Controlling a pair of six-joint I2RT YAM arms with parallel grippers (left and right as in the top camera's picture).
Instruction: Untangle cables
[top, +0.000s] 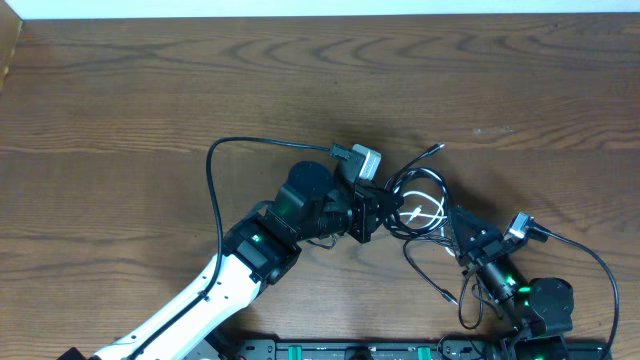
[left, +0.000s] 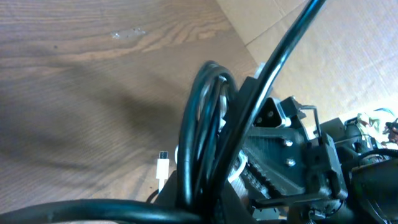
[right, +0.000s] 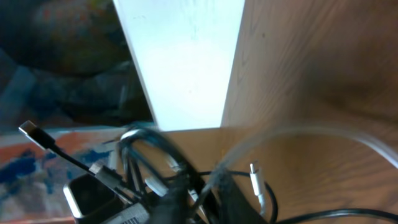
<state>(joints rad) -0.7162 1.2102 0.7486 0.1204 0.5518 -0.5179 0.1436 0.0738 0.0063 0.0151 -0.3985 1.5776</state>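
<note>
Table (top: 150, 100): brown wood, wavy grain, matte.

Cables (top: 420, 205): thin, glossy black cords in a knot of overlapping round loops, centre-right, held above table, between the two arms. White cable (top: 428, 213) threads through knot middle. Small rectangular white plug (left: 162, 167) hangs in the air beside black loops.

Left end effector (top: 372, 212): at knot's left edge, fingers together, clamped on cables.

Right end effector (top: 458, 235): at knot's lower right, cords across it; view blurred, fingers nearly together.
</note>
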